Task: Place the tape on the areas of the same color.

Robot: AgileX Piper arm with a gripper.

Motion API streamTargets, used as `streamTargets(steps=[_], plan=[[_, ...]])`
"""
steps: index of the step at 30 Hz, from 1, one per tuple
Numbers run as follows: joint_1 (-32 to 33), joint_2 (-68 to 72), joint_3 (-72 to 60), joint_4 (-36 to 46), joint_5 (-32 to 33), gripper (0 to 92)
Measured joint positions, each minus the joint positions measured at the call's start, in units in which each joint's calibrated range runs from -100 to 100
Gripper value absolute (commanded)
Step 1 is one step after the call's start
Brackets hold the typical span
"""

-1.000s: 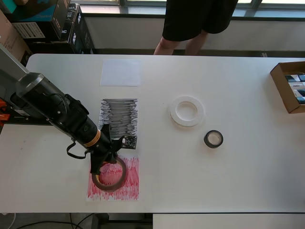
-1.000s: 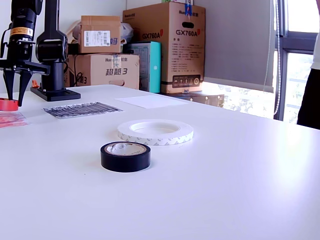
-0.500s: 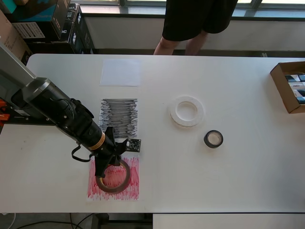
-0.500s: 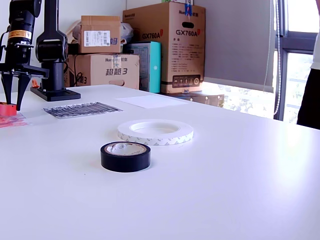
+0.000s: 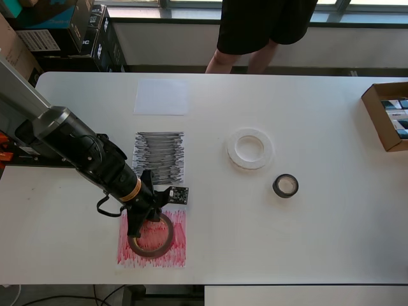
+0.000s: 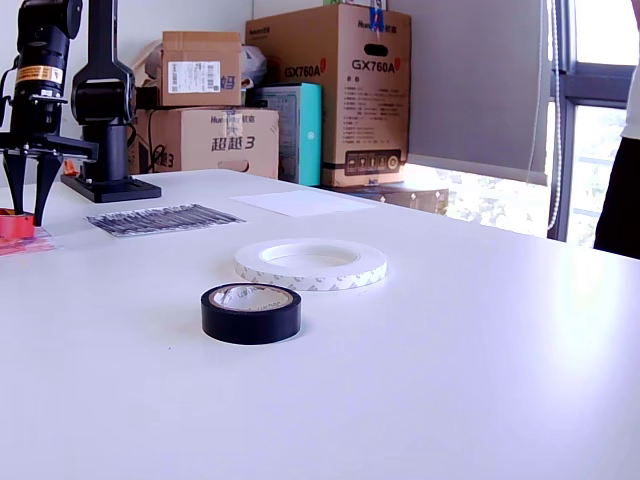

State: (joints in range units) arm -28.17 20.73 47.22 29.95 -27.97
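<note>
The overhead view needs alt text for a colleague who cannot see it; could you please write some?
The gripper hangs over the reddish-brown tape roll lying on the red-scribbled sheet. The white roll and small black roll lie on bare table, off the black-scribbled and white sheets.

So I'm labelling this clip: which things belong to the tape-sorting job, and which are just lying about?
Job:
red tape on red sheet
white tape
black tape
black sheet
white sheet
pincer, open at the red tape

Lying about:
open box at table edge
stacked cartons
person
</note>
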Motion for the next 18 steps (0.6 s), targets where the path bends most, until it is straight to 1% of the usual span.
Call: streamTargets(steps=[5, 13, 15, 18], plan=[[0.0, 0.0, 0.0, 0.0, 0.0, 25.0], [0.0, -0.1, 0.0, 0.0, 0.1, 50.8], [0.0, -0.1, 0.0, 0.0, 0.1, 54.0], [0.0, -0.4, 0.0, 0.0, 0.0, 54.3]])
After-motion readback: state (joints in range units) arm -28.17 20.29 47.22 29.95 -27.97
